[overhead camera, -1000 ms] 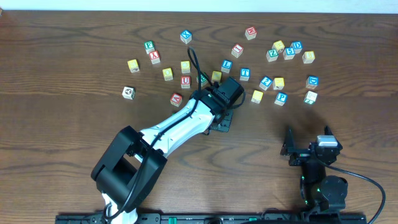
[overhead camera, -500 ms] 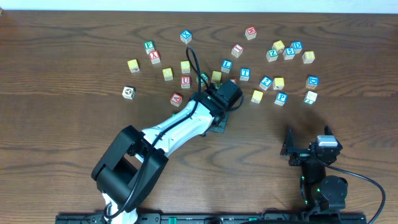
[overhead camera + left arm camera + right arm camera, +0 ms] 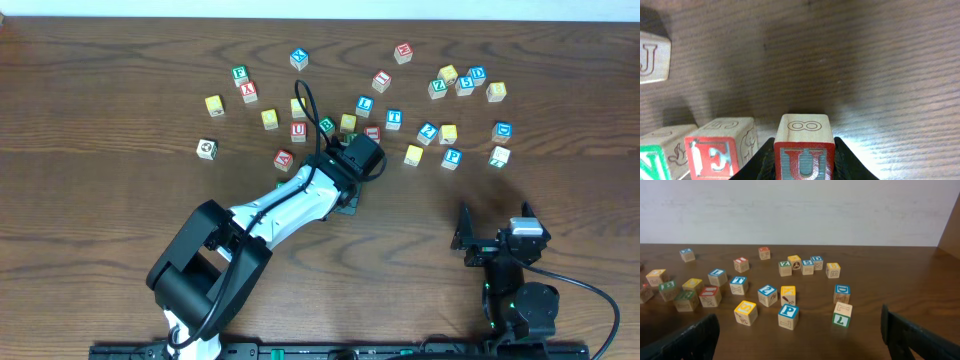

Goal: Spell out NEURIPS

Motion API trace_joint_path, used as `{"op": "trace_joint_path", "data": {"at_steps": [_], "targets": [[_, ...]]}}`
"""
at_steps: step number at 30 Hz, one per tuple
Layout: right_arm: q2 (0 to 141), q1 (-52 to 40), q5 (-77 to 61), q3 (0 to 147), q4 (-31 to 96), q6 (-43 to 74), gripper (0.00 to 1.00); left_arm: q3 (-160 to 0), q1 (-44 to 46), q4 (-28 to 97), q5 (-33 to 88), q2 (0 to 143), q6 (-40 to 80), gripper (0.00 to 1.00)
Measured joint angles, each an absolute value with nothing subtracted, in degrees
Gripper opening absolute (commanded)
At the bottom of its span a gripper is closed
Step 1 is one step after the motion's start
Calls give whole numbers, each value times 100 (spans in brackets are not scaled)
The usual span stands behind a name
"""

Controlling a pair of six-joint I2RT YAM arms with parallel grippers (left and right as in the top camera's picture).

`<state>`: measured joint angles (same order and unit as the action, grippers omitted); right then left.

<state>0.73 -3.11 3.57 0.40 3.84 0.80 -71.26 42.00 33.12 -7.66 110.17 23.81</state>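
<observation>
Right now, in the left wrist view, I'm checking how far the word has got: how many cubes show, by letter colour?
Red letter: 2 (E, U)
Green letter: 1 (N, partly cut off)
Uncoloured engraved letter: 1 (J)
Total: 4 cubes

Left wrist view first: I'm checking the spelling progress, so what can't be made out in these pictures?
Left wrist: the frame corner cuts the N cube. The lower edge cuts the U cube and left claw, so whether the cube touches the table is unclear.
Overhead: the left arm hides that claw and cube.
Right wrist: the far-left cubes are too small to read.
</observation>
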Motion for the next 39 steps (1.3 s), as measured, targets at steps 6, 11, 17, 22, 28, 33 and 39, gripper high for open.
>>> {"op": "trace_joint_path", "data": {"at_steps": [6, 11, 17, 22, 28, 33, 39], "targets": [[73, -311, 357, 40, 384, 80, 99, -7124, 4200, 3135, -768, 11017, 2383, 8], [73, -311, 357, 40, 384, 80, 99, -7102, 4106, 3072, -768, 11017, 2456, 8], [73, -311, 357, 40, 384, 80, 99, -6987, 3977, 2832, -770, 11015, 2630, 8], [73, -311, 360, 40, 384, 80, 99, -6982, 3962, 2825, -770, 11015, 2711, 8], [73, -311, 360, 40, 384, 80, 99, -6982, 3957, 2823, -770, 11015, 2724, 8], [73, -311, 360, 40, 384, 80, 99, -6976, 3957, 2834, -823, 11015, 2810, 8], [73, -311, 357, 40, 381, 80, 99, -6973, 3957, 2864, -945, 11015, 2858, 7]]}}
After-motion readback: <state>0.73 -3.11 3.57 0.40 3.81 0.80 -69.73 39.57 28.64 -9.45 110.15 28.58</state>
